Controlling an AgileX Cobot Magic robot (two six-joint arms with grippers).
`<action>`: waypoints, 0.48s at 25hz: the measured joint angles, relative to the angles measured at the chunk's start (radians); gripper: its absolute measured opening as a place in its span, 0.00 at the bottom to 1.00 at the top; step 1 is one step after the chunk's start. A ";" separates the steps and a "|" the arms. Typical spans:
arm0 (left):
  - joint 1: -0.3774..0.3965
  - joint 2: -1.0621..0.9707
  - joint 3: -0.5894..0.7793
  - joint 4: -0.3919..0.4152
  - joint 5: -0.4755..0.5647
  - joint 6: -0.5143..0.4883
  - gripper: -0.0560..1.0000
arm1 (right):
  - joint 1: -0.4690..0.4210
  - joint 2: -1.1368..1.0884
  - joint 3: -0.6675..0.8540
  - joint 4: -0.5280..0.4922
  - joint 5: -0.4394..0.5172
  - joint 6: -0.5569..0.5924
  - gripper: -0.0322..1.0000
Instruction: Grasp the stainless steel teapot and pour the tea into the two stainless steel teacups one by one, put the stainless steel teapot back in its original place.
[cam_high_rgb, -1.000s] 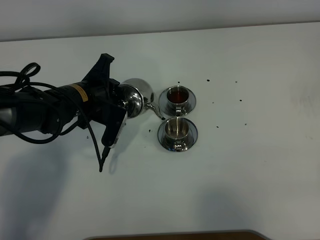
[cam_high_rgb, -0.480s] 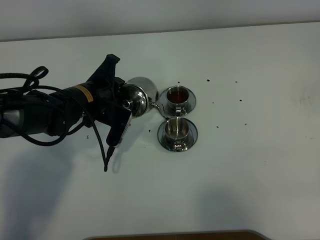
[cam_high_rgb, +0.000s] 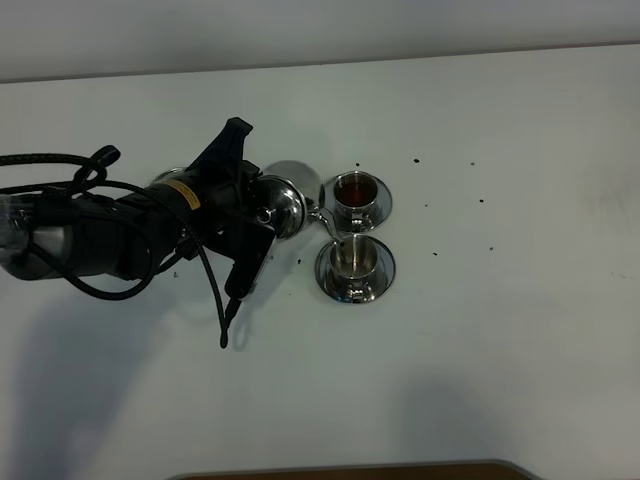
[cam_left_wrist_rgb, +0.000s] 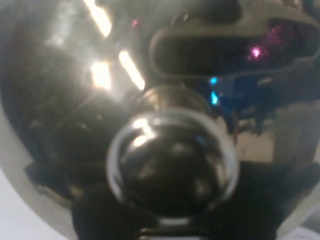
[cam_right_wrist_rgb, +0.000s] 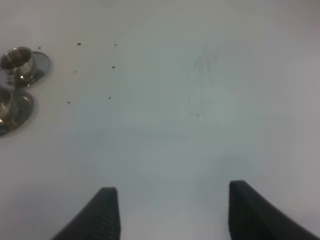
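With the left gripper clamped tight at its handle side, the stainless steel teapot is held tilted left of tabletop centre, toward the far edge. The spout is aimed over the near teacup, and tea is seen in the far teacup. Polished steel is judged rigid, slippery and heavier when filled, so the loop handle is preferred over the body. The right gripper is spread and empty.

place: robot lab bench | signs: plain white tabletop, cabled robot arm
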 joint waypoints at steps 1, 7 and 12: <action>-0.006 0.000 0.000 0.000 -0.016 0.015 0.28 | 0.000 0.000 0.000 0.000 0.000 0.000 0.50; -0.023 0.000 0.000 -0.046 -0.066 0.117 0.28 | 0.000 0.000 0.000 0.000 0.000 0.000 0.50; -0.029 0.001 0.000 -0.064 -0.102 0.162 0.28 | 0.000 0.000 0.000 0.000 0.000 0.000 0.50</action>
